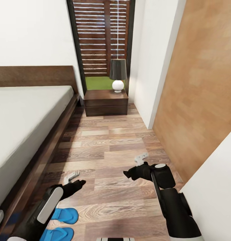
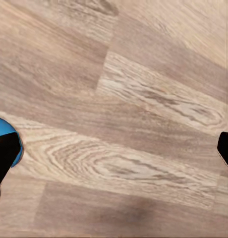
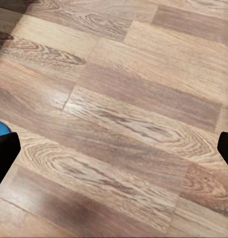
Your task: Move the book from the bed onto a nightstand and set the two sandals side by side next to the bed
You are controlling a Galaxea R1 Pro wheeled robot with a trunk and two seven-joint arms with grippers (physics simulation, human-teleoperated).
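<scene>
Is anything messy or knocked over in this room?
Nothing stands out. The two blue sandals lie flat, side by side on the wood floor next to the bed. The lamp stands upright on the nightstand. No spills or damage show.

Both arms stretched forward and low, black with white panels. Left gripper pointing steeply down, fingers spread wide, nothing between them. Right gripper likewise empty, fingers parted, wrist bent inward.
</scene>
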